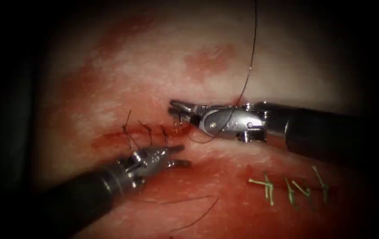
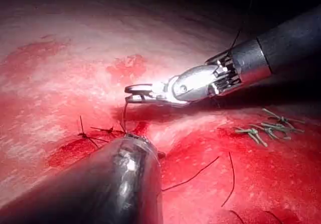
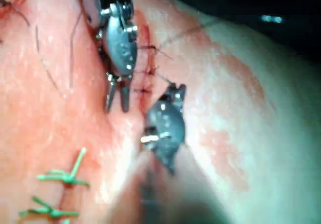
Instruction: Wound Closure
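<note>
The tissue (image 1: 123,75) bears a cut (image 1: 109,139) crossed by three dark stitches (image 1: 147,129). My right tool (image 1: 178,107) comes in from the right, jaws shut on the thin curved needle (image 1: 180,119) near its upper end. The needle hangs down to the tissue just right of the last stitch; how deep it sits I cannot tell. In the left wrist view the needle (image 2: 124,114) drops from the right tool (image 2: 135,92). Dark thread (image 1: 247,75) runs from above, over the right tool, and loops under it. My left tool (image 1: 179,156) lies below the cut, open and holding nothing, also seen as the left tool (image 3: 116,99).
An older row of green stitches (image 1: 289,186) lies at the lower right. Loose dark thread ends (image 1: 193,208) lie on the wet red tissue below the left tool. Red fluid pools along the cut. The left tool's shaft (image 2: 100,184) rises close beneath the stitches.
</note>
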`<state>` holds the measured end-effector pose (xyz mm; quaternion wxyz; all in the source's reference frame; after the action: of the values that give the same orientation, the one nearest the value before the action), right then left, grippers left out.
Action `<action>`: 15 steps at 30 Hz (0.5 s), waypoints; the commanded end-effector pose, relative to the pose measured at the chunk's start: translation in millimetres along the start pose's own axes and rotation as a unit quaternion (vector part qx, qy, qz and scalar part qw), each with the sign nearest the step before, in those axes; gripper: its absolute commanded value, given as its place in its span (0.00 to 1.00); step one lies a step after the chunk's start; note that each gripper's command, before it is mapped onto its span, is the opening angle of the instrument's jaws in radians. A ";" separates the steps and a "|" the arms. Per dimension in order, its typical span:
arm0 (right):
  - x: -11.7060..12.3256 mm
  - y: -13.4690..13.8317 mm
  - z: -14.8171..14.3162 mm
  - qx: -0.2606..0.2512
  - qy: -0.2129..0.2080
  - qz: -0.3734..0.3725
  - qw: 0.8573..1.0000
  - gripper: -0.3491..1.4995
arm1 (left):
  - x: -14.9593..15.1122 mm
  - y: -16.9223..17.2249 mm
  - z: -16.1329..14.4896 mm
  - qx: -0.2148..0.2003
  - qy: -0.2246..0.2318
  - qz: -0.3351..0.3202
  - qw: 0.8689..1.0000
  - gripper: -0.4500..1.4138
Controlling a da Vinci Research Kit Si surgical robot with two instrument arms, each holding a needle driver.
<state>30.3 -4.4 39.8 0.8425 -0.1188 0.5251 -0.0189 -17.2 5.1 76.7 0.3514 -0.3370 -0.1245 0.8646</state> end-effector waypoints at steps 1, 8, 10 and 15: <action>0.1 -0.3 0.6 -0.007 0.006 -0.029 1.000 0.00 | -0.1 -0.3 1.1 -0.001 -0.002 0.001 1.000 0.31; -0.6 -3.1 0.2 -0.037 0.033 -0.117 0.992 0.00 | -0.6 -0.7 0.8 -0.005 -0.009 -0.002 1.000 0.31; -0.8 -4.3 -0.3 -0.041 0.036 -0.127 0.990 0.00 | -0.7 -0.9 0.4 -0.007 -0.009 -0.002 1.000 0.31; -0.3 -6.4 -1.6 -0.042 0.038 -0.133 0.989 0.00 | -0.8 -1.3 -0.1 -0.010 -0.009 -0.003 1.000 0.31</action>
<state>28.6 -10.8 40.5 0.8061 -0.2221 0.5364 -0.1144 -15.5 5.2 77.1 0.3503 -0.3317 -0.1381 0.8650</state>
